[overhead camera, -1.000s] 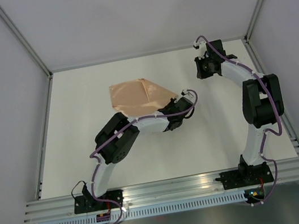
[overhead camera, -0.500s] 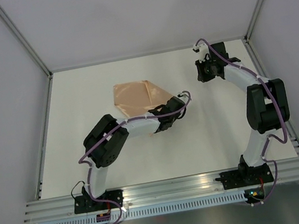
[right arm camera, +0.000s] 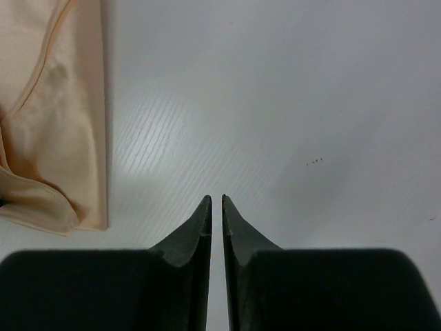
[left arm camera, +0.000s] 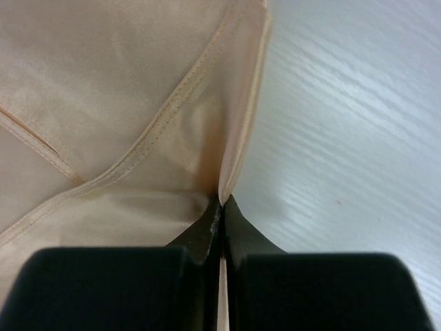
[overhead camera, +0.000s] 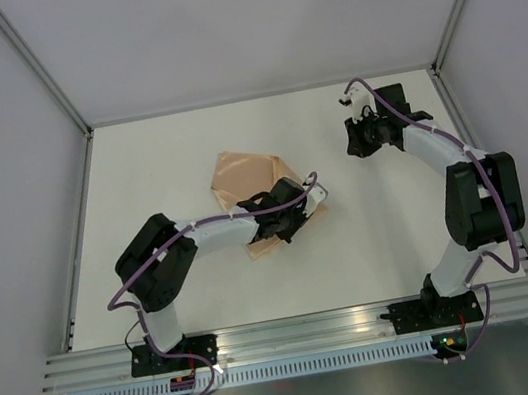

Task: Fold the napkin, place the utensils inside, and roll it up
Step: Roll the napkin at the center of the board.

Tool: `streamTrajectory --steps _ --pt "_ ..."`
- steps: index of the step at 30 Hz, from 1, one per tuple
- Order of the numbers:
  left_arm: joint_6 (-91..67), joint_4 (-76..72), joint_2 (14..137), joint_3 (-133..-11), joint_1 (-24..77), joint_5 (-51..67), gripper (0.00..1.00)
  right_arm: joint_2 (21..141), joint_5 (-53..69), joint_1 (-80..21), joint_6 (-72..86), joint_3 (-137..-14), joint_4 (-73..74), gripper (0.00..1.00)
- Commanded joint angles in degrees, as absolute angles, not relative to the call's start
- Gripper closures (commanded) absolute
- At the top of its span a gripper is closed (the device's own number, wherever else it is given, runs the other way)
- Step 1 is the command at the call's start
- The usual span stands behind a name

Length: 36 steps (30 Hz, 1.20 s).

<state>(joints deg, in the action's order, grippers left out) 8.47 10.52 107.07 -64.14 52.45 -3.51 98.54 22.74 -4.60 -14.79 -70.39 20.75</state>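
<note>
The light orange-tan napkin (overhead camera: 248, 174) lies crumpled and partly folded over itself in the middle of the table. My left gripper (overhead camera: 282, 230) sits at its near right edge, shut on a pinched fold of the cloth. In the left wrist view the hemmed napkin (left arm camera: 117, 89) fans out from the left gripper (left arm camera: 222, 201). My right gripper (overhead camera: 357, 144) hovers at the back right, apart from the cloth. In its own view the right gripper (right arm camera: 215, 198) is shut to a thin slit and holds nothing, with the napkin (right arm camera: 48, 117) at far left. The utensils are out of view.
The white table (overhead camera: 401, 225) is fenced by metal rails at its left (overhead camera: 76, 239) and right (overhead camera: 488, 170) sides. Grey walls stand behind it. A few small dark specks (right arm camera: 314, 162) mark the tabletop.
My left arm has pulled back toward the near left, dragging the pinched napkin edge over the rest of the cloth. The napkin is now more bunched. The right gripper shifted slightly.
</note>
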Motion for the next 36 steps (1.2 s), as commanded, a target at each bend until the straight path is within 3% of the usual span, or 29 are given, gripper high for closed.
streamTrajectory --steps 1,13,26,36 --pt "8.52 16.87 103.19 -60.83 51.33 7.89 0.98 94.58 27.50 -4.31 -17.31 -69.35 21.00 0.84" --pt "6.94 17.58 101.43 -58.54 48.60 9.76 0.96 89.92 29.54 -7.64 -22.76 -63.20 21.10 0.83" --pt "5.36 12.66 97.83 -56.87 48.60 9.23 0.54 86.75 29.18 -10.72 -26.28 -60.38 19.51 0.80" --pt "3.78 9.32 92.55 -57.57 46.94 10.90 0.43 84.91 31.01 -11.07 -29.08 -59.77 19.86 0.79"
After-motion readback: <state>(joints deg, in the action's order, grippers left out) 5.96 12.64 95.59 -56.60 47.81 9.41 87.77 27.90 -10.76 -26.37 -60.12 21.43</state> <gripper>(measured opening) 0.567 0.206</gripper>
